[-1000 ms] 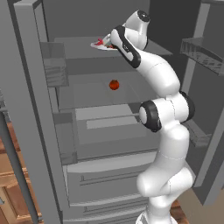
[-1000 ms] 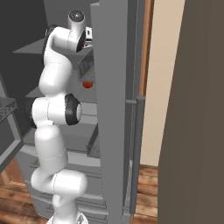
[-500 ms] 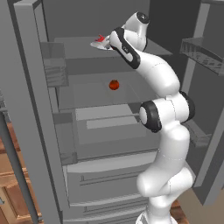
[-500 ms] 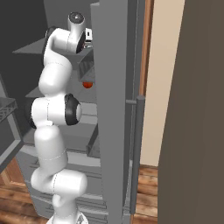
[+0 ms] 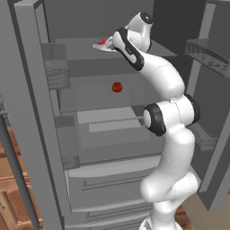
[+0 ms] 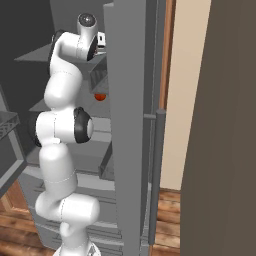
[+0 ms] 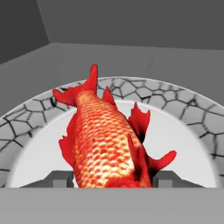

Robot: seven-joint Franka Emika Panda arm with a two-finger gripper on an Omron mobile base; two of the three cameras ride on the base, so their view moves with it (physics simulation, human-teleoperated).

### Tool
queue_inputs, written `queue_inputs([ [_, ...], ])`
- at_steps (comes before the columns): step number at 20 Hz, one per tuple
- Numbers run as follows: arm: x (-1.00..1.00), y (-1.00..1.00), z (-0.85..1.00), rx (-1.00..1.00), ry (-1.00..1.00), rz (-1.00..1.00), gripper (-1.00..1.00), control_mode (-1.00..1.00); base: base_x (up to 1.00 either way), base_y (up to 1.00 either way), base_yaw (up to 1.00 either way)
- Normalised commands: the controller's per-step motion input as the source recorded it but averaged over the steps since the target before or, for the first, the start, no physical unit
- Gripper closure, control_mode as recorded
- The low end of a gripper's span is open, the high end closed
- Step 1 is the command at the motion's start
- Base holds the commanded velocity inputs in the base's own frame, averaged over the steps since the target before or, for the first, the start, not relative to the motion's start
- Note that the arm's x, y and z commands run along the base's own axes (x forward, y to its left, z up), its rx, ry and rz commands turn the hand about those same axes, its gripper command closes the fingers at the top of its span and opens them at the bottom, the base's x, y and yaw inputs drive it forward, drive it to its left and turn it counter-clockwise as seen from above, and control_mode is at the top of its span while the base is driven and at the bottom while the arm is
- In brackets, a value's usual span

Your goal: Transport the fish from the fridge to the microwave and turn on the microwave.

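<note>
Right now my gripper [image 7: 112,183] straddles the fish [image 7: 105,140] on its plate [image 7: 183,131], tail toward twelve o'clock; whether it grips yet I cannot tell. I should squeeze mid-body, then lift straight.

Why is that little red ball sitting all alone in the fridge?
That is a tomato, loose on a middle shelf of the fridge. Nothing looks spilled or broken. The fish lies on its plate, between the gripper fingers.

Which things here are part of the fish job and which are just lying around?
Job: fish between the fingertips; gripper; fridge, doors open.
Lying about: plate under the fish; tomato on the shelf below.
</note>
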Motion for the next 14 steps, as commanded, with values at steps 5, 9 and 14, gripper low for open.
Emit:
queue_inputs([
  [5, 0.00, 0.00, 0.00, 0.00, 0.00, 0.00, 1.00, -1.00, 0.00, 0.00, 0.00],
  [9, 0.00, 0.00, 0.00, 0.00, 0.00, 0.00, 1.00, -1.00, 0.00, 0.00, 0.00],
  [14, 0.00, 0.00, 0.00, 0.00, 0.00, 0.00, 1.00, -1.00, 0.00, 0.00, 0.00],
])
